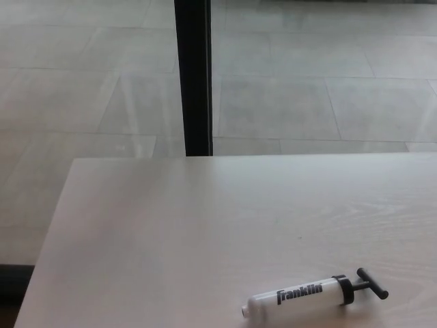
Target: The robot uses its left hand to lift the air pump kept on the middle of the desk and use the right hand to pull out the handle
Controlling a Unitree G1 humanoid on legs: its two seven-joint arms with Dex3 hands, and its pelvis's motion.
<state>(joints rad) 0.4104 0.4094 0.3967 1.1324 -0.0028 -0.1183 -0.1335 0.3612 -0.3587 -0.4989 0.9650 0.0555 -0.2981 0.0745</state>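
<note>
From my remote seat I see the air pump [300, 298] with a white barrel carrying the name "Franklin" in black lettering. Its collar and T-handle [371, 285] are black. The surface [171, 239] under it is a very pale, whitish wood tone with a faint, fine grain running across it. Beyond, the floor [307, 82] is light grey in large tiles, divided by thin darker joints. A black upright post [193, 75] cuts through the grey.

"Franklin" on white air pump [300, 298]
</note>
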